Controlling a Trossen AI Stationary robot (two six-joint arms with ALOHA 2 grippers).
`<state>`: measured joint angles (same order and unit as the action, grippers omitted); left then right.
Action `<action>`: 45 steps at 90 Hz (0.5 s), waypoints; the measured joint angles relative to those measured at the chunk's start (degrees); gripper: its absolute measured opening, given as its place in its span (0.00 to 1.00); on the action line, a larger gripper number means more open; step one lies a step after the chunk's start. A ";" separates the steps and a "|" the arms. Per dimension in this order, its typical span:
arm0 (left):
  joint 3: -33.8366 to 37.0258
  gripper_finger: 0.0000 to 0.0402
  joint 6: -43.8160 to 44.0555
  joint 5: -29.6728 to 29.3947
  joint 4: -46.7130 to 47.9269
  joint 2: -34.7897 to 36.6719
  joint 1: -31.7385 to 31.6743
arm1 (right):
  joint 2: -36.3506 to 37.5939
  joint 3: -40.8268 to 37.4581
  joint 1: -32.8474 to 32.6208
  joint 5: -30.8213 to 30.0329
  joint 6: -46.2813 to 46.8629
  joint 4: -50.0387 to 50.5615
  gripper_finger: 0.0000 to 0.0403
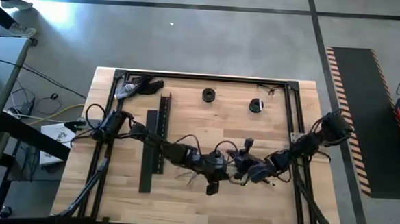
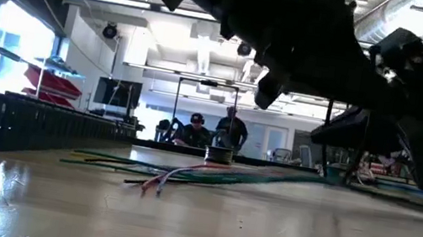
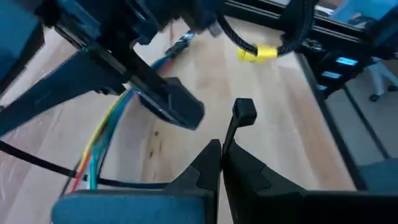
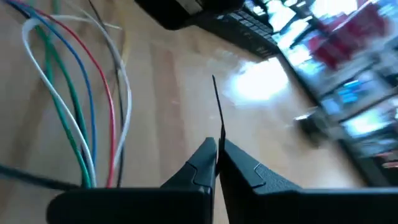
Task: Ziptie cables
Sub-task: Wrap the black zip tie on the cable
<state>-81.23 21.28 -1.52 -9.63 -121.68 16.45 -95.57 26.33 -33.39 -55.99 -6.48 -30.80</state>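
My worktop [image 1: 181, 200] is pale wood with visible grain and a light sheen that catches the ceiling lights. The cables [image 4: 81, 112] look smooth and plastic-coated, slightly glossy. I see matt black, plastic-looking fingers [image 3: 249, 174] on the left gripper [image 3: 221, 155]. The slotted channel [image 1: 155, 147] reads as matt black plastic.

A pale wooden table [image 1: 181, 200] with a black frame along its edges carries the work. On it lie a long black slotted channel [image 1: 154, 147] toward the left, two small dark round spools [image 1: 208, 94] near the far edge — well apart from each other — a grey-and-black glove [image 1: 138, 87] in the far left corner, and the cables [image 2: 186, 171] spread flat across the middle
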 joint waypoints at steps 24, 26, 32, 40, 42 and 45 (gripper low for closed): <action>-0.02 0.00 1.32 3.29 0.10 -0.44 -0.73 | 0.00 4.33 -3.05 -1.68 -15.54 3.16 0.00; -0.02 0.00 1.55 3.50 0.06 -0.44 -0.77 | 0.00 4.62 -3.04 -1.71 -16.43 3.50 0.00; -0.02 0.00 2.32 3.84 0.14 -0.44 -0.94 | 0.00 5.33 -3.04 -1.75 -18.50 4.31 0.00; -0.02 0.00 2.63 3.84 0.46 -0.44 -1.07 | 0.02 5.64 -3.08 -1.88 -19.52 5.54 0.00; -0.02 0.00 2.66 3.85 0.48 -0.44 -1.07 | 0.02 5.65 -3.08 -1.97 -19.52 5.76 0.00; -0.02 0.00 2.68 3.85 0.59 -0.44 -1.04 | 0.02 5.65 -3.22 -2.38 -19.52 6.01 0.00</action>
<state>-81.25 23.97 2.33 -9.03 -122.13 15.41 -95.55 31.99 -36.60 -58.37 -26.00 -24.79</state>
